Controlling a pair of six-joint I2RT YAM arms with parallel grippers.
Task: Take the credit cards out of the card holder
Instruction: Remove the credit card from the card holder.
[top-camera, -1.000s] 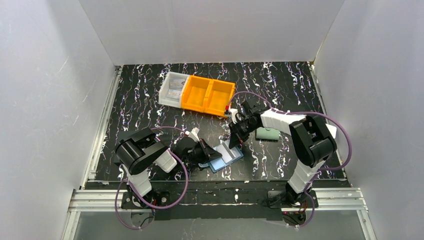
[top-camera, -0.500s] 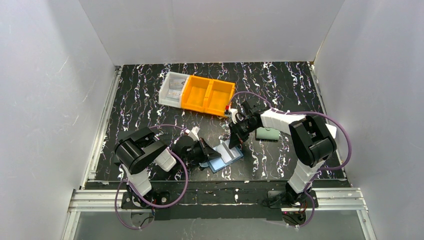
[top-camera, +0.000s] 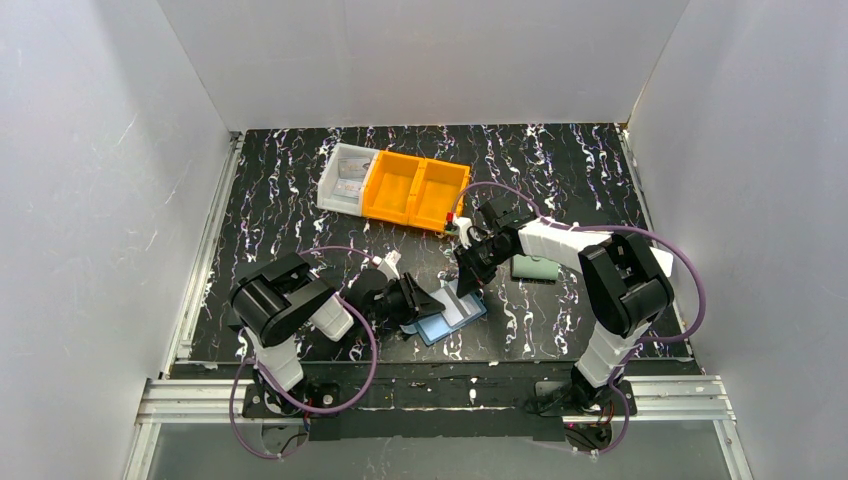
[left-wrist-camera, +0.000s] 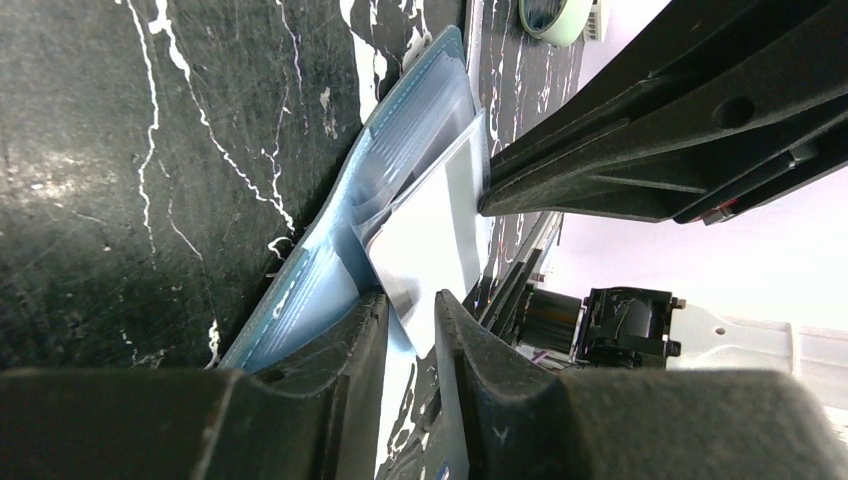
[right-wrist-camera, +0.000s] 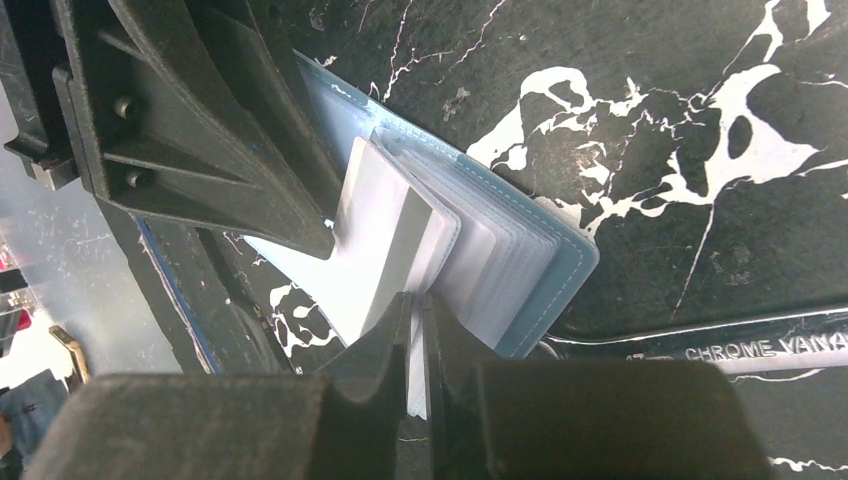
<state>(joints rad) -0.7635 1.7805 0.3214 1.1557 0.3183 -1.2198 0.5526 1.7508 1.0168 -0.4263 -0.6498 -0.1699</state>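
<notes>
The blue card holder (top-camera: 440, 328) lies open on the black marbled table near the front edge, its clear pockets fanned up. A pale credit card (left-wrist-camera: 430, 240) sticks out of the pockets. My left gripper (top-camera: 428, 303) reaches in from the left. Its jaws (left-wrist-camera: 410, 300) stand slightly apart around the card's corner, with a gap showing. From behind, my right gripper (top-camera: 466, 283) comes down onto the holder's far side. Its jaws (right-wrist-camera: 418, 300) are pressed onto a thin clear pocket leaf of the card holder (right-wrist-camera: 560, 260), beside the credit card (right-wrist-camera: 375, 240).
An orange two-compartment bin (top-camera: 415, 190) and a clear tray (top-camera: 345, 178) stand at the back. A pale green tape roll lies right of the right gripper. The table's front rail runs just below the holder.
The left jaws have parted from shut to a small gap around the card. The right gripper has shifted slightly up and left. The holder stays in place.
</notes>
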